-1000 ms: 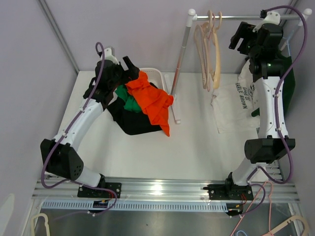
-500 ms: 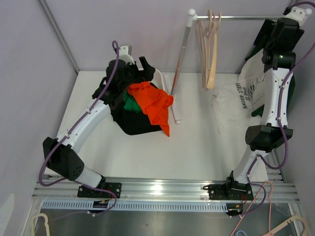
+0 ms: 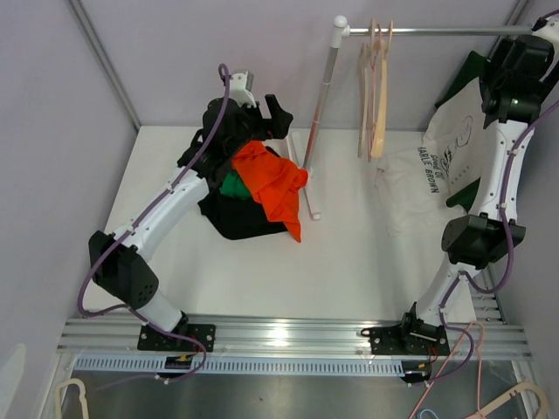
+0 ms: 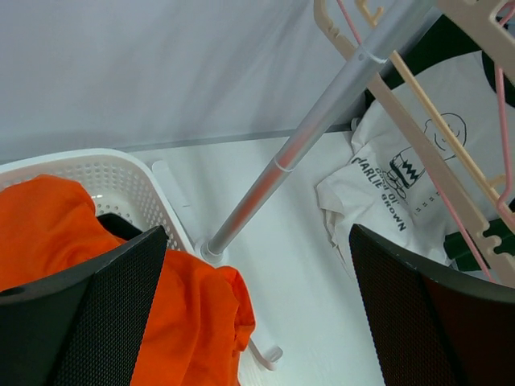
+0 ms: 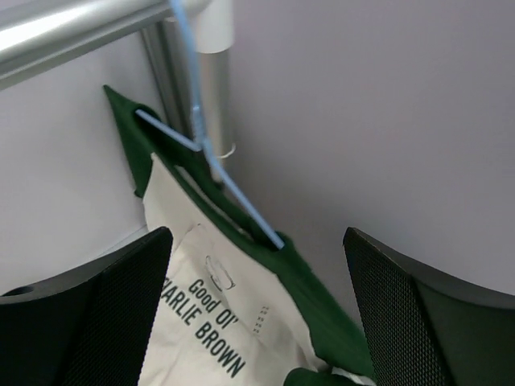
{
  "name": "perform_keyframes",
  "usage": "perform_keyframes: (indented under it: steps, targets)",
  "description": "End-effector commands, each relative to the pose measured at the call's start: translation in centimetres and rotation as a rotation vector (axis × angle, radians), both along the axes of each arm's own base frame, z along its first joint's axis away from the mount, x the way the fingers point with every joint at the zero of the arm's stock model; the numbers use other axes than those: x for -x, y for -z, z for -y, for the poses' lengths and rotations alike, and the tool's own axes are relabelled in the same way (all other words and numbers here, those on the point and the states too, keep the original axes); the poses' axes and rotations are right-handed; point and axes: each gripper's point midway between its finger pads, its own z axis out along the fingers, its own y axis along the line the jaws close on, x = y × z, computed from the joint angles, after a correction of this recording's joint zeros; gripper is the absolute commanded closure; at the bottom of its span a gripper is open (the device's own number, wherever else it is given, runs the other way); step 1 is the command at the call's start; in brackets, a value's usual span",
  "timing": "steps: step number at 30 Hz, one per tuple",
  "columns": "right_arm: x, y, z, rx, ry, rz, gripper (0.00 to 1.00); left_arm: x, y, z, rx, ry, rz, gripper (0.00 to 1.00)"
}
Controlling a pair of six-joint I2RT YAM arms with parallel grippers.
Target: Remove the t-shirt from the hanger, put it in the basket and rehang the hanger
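The right pincer (image 5: 256, 315) is held apart, and the white-and-green printed t-shirt (image 5: 197, 322) hangs just ahead of it on the thin light-blue wire hanger (image 5: 233, 186). If only cloth is pulled, the hanger may be dragged off the metal rail (image 5: 72, 28). The left pincer (image 4: 257, 310) is also apart.

I see bare table (image 3: 349, 253) between the basket (image 4: 121, 173) and the shirt (image 3: 441, 161), wide enough to pass. The slanted pole (image 3: 321, 113) and the empty hangers (image 3: 377, 96) bar the left end of the rail (image 3: 445, 31). Right of them the rail runs clear up to the shirt's blue hanger (image 5: 241, 195), where the end post (image 5: 213, 88) and wall (image 5: 386, 121) crowd in.
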Motion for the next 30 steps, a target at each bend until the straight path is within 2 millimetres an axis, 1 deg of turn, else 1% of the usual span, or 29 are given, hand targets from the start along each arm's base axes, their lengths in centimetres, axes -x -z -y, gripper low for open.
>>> perform_keyframes:
  steps: [1,2,3,4,5,6,7,8,9,11,15,17,18,21,23,24,27,30]
  targets:
    - [-0.9,0.4,2.1,-0.012,0.004,0.028,0.09,0.2,-3.9,0.7,0.012,0.027,0.095,0.00]
    - [-1.4,1.1,2.2,-0.034,0.000,0.031,0.10,0.2,-3.9,0.8,0.009,0.029,0.097,0.01]
    - [-1.7,1.4,2.3,-0.040,-0.006,0.031,0.12,0.1,-3.7,0.7,0.007,0.024,0.093,0.01]
    - [-2.2,1.7,2.2,-0.045,-0.030,0.031,0.14,0.2,-4.0,0.7,0.014,0.024,0.105,0.00]
    - [-2.4,1.4,2.2,-0.046,-0.039,0.041,0.15,0.2,-4.1,0.7,0.016,0.024,0.107,0.01]
    - [-3.1,2.0,2.2,-0.053,-0.052,0.036,0.21,0.2,-3.6,0.8,0.016,0.025,0.100,0.00]
    - [-3.6,2.2,1.9,-0.060,-0.077,0.037,0.25,0.1,-3.5,0.8,0.016,0.025,0.100,0.01]
    - [-3.7,2.0,1.8,-0.062,-0.091,0.044,0.28,0.1,-3.5,0.9,0.015,0.025,0.098,0.00]
    - [-4.1,1.9,1.5,-0.066,-0.110,0.052,0.33,0.0,-3.3,1.0,0.014,0.024,0.096,0.00]
    - [-4.8,2.0,0.9,-0.084,-0.153,0.064,0.36,-0.1,-3.1,1.0,0.013,0.021,0.095,0.00]
    - [-5.3,1.6,-0.1,-0.110,-0.206,0.093,0.51,-0.4,-2.4,1.3,0.009,0.021,0.081,0.00]
    - [-5.4,1.6,-0.3,-0.114,-0.218,0.096,0.56,-0.3,-2.3,1.4,0.011,0.025,0.076,0.00]
    - [-5.4,1.3,-0.4,-0.113,-0.223,0.102,0.66,-0.4,-2.3,1.5,0.011,0.025,0.076,0.00]
    - [-5.4,1.0,-0.6,-0.107,-0.230,0.108,0.86,-0.1,-1.9,1.7,0.005,0.033,0.071,0.01]
    - [-5.5,1.0,-0.6,-0.106,-0.232,0.111,0.89,0.1,-1.8,2.0,0.000,0.043,0.072,0.01]
    - [-5.5,0.8,-0.5,-0.101,-0.233,0.117,1.00,0.1,-1.4,2.1,-0.009,0.045,0.067,0.00]
    - [-5.6,0.4,-0.4,-0.089,-0.232,0.129,1.00,0.3,-1.5,2.1,-0.021,0.041,0.072,0.00]
    - [-5.6,-0.9,-1.0,-0.062,-0.272,0.154,1.00,0.6,-1.7,1.7,-0.027,0.038,0.085,0.01]
